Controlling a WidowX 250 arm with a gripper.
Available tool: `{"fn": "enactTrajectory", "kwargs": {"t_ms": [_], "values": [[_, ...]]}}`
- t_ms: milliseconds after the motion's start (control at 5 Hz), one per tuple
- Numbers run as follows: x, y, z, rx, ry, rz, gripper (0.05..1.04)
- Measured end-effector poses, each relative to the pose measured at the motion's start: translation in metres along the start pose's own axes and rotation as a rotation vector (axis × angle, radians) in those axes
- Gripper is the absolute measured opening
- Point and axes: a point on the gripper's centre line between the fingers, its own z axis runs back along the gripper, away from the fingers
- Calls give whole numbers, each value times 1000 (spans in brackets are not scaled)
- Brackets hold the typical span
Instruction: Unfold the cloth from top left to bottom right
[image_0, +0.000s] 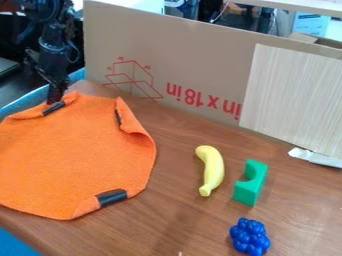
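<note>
The gripper (56, 95) hangs at the upper left of the camera view, over the top edge of the orange cloth, close to a dark strip on it. The cloth (73, 155) lies spread over the left part of the table, mostly flat. Its top left edge is turned over near the gripper, its right side curls up beside a second dark strip, and its bottom right corner is folded in by a third. Whether the gripper holds any cloth is hard to tell.
Right of the cloth lie a yellow banana (211, 170), a green notched block (250, 183) and a blue grape-like cluster (250, 237). A cardboard wall (194, 65) stands along the back of the wooden table (174, 215), with a pale panel (294, 95) at right.
</note>
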Motion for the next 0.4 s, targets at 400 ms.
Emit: {"fn": "enactTrajectory", "kwargs": {"t_ms": [400], "values": [[-51,-13,58,-110,45,126,1001]]}}
